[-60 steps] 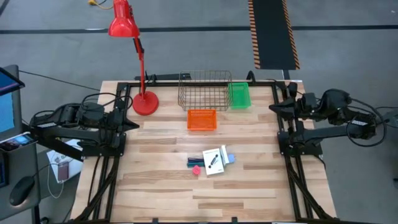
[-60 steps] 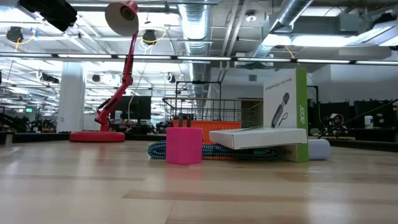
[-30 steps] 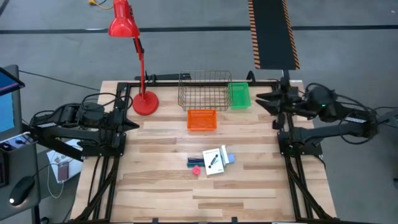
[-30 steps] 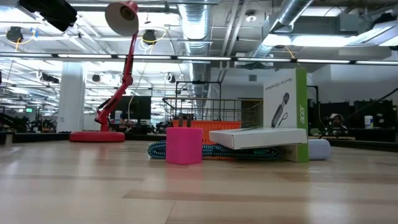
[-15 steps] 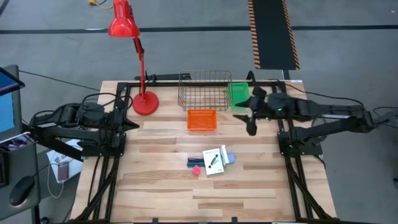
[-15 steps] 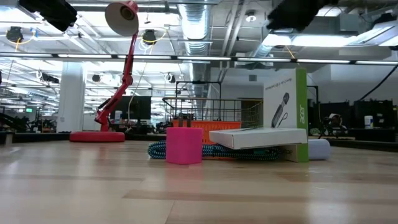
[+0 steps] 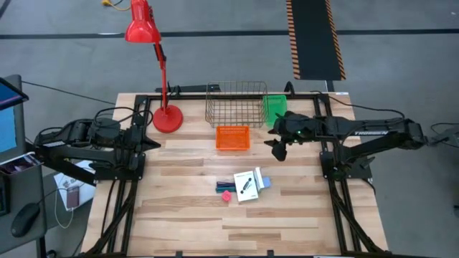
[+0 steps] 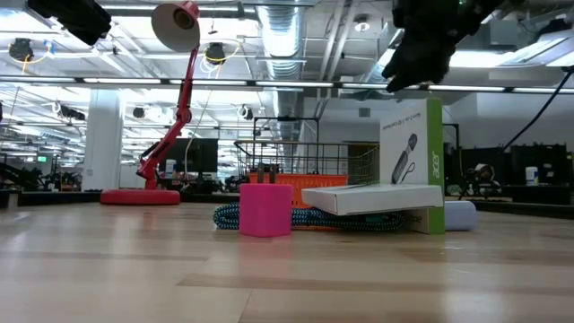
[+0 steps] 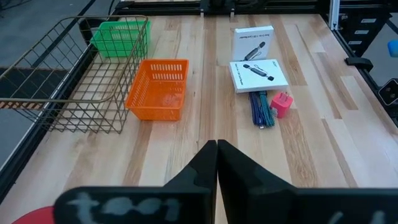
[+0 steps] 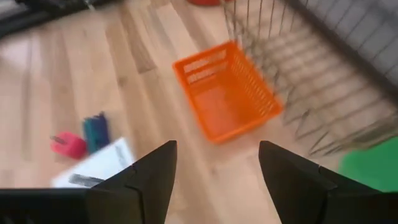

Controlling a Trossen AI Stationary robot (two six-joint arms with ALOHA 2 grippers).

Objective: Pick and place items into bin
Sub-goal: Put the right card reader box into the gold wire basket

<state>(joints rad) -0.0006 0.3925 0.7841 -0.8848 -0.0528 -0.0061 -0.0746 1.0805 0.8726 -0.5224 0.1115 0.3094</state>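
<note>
Black right gripper spread wide, empty, in the air between orange plastic bin and green bin. Two white printed boxes, bundled teal cable, pink block clustered mid-table. Left gripper pressed together, parked at left edge.

The high view looks straight down on the whole table. The low view sits at table height, close to the pink piece. Each wrist view looks forward over the table; both share the orange bin and the wire basket.
</note>
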